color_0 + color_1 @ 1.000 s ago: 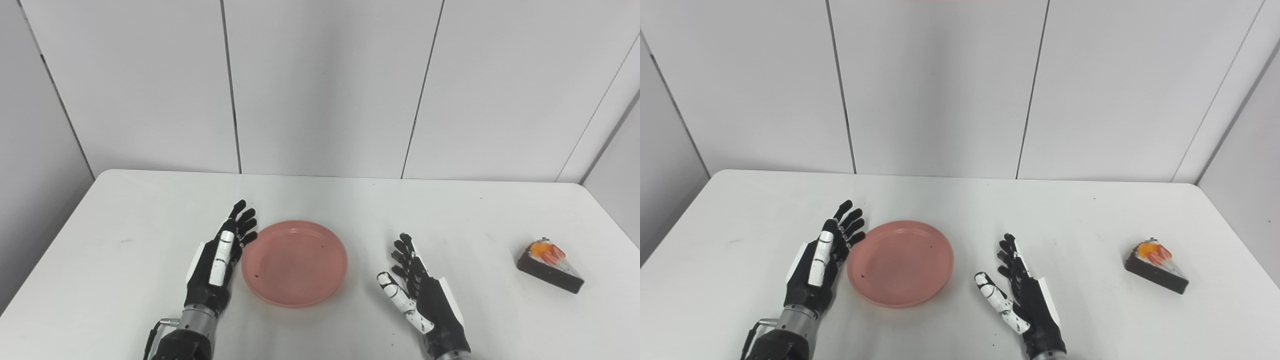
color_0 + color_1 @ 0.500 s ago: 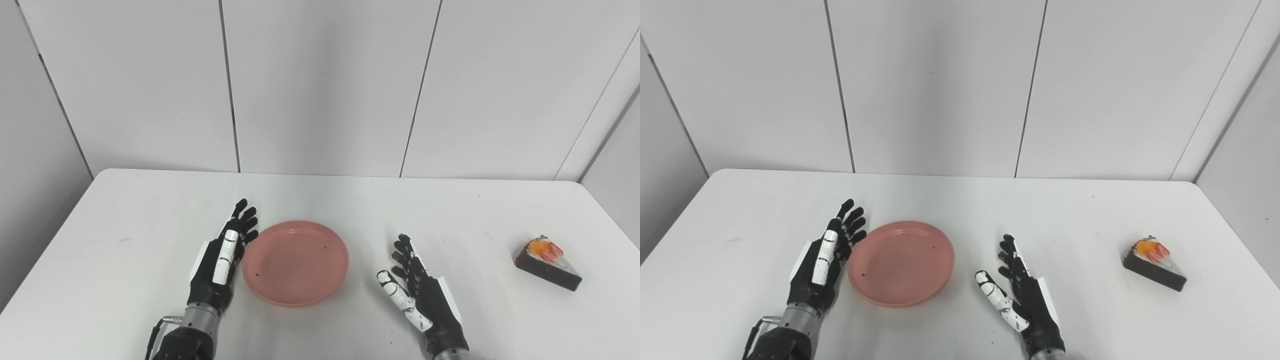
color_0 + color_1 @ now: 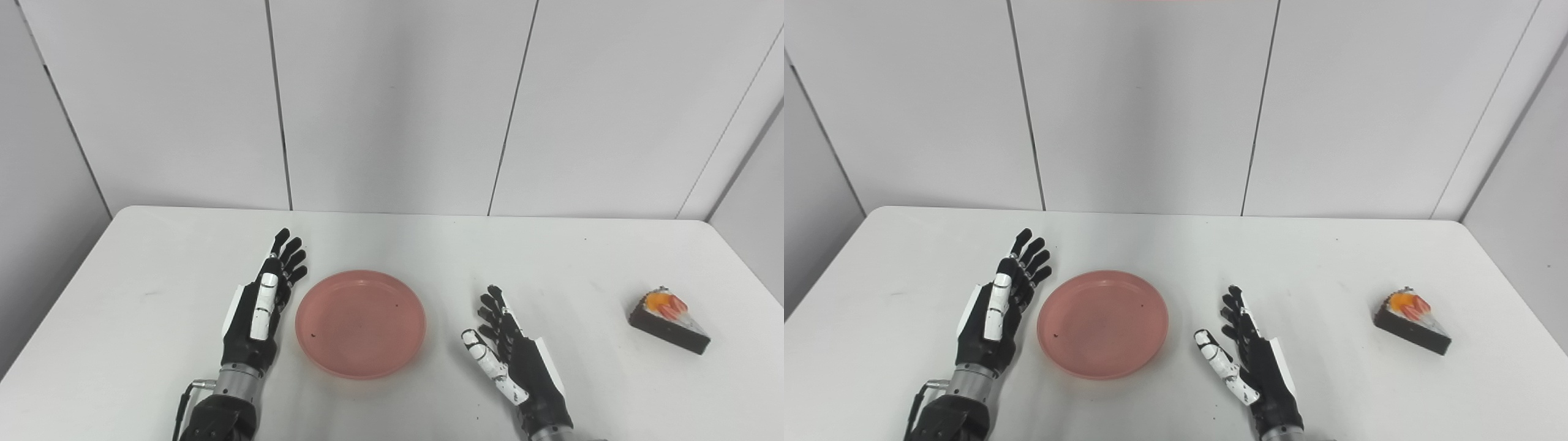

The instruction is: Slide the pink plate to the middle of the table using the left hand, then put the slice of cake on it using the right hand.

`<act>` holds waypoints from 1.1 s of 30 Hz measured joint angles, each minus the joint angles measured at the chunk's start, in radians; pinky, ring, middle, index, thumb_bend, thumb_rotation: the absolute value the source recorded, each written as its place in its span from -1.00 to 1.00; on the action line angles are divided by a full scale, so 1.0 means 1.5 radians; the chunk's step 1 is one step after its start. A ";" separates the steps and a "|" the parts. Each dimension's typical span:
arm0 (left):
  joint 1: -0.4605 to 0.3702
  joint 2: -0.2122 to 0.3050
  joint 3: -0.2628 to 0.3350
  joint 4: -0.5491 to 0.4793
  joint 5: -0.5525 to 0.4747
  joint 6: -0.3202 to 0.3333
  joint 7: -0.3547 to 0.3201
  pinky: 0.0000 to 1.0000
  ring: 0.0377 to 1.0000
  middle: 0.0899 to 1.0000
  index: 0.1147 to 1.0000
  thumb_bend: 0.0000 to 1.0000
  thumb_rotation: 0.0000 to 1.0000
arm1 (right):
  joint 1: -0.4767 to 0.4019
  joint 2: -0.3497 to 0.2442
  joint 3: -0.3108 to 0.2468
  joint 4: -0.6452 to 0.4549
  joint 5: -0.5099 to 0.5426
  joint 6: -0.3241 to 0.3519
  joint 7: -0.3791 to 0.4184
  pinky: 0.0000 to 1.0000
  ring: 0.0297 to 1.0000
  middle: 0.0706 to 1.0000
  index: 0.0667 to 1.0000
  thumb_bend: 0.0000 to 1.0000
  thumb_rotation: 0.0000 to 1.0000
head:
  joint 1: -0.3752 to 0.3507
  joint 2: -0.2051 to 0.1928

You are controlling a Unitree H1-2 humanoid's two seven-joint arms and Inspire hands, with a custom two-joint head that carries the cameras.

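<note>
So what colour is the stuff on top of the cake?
Orange and red on the slice of cake, clearest in the left eye view.

pink plate (image 3: 361, 323), white table (image 3: 153, 263), choc-brown cake (image 3: 669, 320) w/ orange-red topping

I find no readable text, label, brand or number anywhere in my two head views (the round pink plastic plate (image 3: 361, 323) shows only small dark specks, which are not letters or digits).

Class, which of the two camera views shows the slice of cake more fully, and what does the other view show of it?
The right eye view: the slice of cake sits well inside the frame there. The left eye view shows the same slice whole and unobstructed, but nearer the picture's right edge. The difference is slight.
</note>
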 measured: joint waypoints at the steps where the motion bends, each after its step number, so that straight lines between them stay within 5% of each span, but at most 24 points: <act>1: -0.001 0.001 0.000 0.001 0.002 0.000 0.000 0.92 0.95 0.97 0.96 0.15 1.00 | 0.000 0.000 0.000 0.000 0.000 0.000 0.000 0.80 0.85 0.89 0.95 -0.09 0.32 | 0.000 0.000; 6: -0.004 0.006 -0.005 0.006 0.022 -0.001 0.002 0.96 0.99 1.00 1.00 0.15 1.00 | 0.000 0.000 0.000 0.000 0.000 0.000 0.000 0.80 0.86 0.89 0.93 -0.09 0.32 | -0.001 0.000; 11: -0.006 0.014 -0.032 0.006 0.072 0.026 0.006 0.97 1.00 1.00 1.00 0.52 1.00 | 0.000 0.000 0.002 -0.003 0.000 0.000 0.000 0.83 0.87 0.90 0.94 -0.08 0.34 | 0.000 0.000; 16: -0.006 0.017 -0.040 0.003 0.086 0.058 0.004 0.98 0.98 1.00 1.00 0.34 1.00 | 0.001 0.000 0.001 -0.004 0.003 0.000 0.000 0.82 0.86 0.89 0.94 -0.06 0.34 | 0.000 -0.001; 24: 0.000 0.021 -0.056 -0.010 0.086 0.088 -0.017 0.98 1.00 1.00 1.00 0.48 1.00 | 0.001 0.000 0.001 -0.004 0.000 0.000 -0.003 0.81 0.86 0.89 0.94 -0.08 0.32 | -0.001 -0.002; 33: 0.014 0.018 -0.066 -0.030 0.082 0.115 -0.026 1.00 1.00 1.00 1.00 0.42 1.00 | -0.001 -0.006 -0.014 -0.004 -0.010 0.000 -0.014 0.81 0.87 0.91 0.93 -0.07 0.37 | -0.018 -0.005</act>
